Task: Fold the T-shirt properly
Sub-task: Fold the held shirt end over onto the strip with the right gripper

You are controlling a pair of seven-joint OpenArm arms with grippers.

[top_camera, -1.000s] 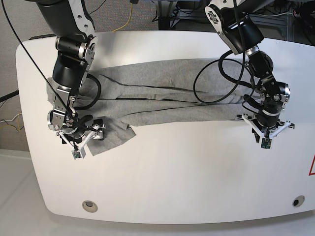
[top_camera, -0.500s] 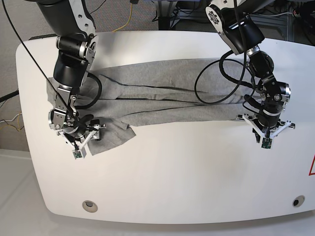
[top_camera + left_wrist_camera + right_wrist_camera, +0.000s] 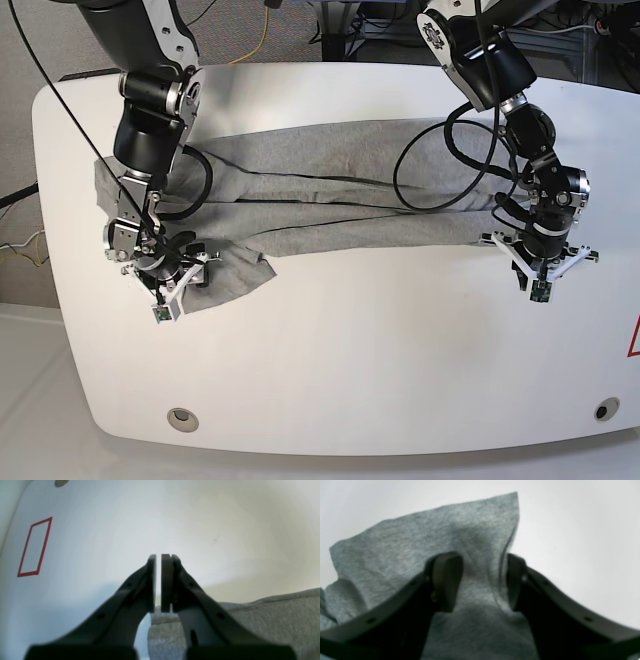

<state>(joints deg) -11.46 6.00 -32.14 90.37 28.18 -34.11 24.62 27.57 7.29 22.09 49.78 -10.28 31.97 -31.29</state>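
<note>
The grey T-shirt (image 3: 330, 200) lies in a long band across the white table (image 3: 350, 340). My right gripper (image 3: 165, 270) stands over the shirt's front corner flap at the base view's left. In the right wrist view its jaws (image 3: 482, 580) are half closed but still open, with a raised ridge of the T-shirt (image 3: 420, 530) between the fingers. My left gripper (image 3: 540, 262) is at the shirt's other end. In the left wrist view it (image 3: 158, 560) is shut to a thin slit, and the T-shirt's edge (image 3: 262, 620) lies on the table below the fingers.
Black cables (image 3: 440, 180) loop over the shirt near the left arm. A red tape rectangle (image 3: 33, 547) marks the table beyond the left gripper. Two round holes (image 3: 182, 418) (image 3: 600, 410) sit near the table's front edge.
My right gripper's jaws have narrowed around the shirt's corner flap, and the cloth there has bunched a little. The left gripper has stayed still and shut.
</note>
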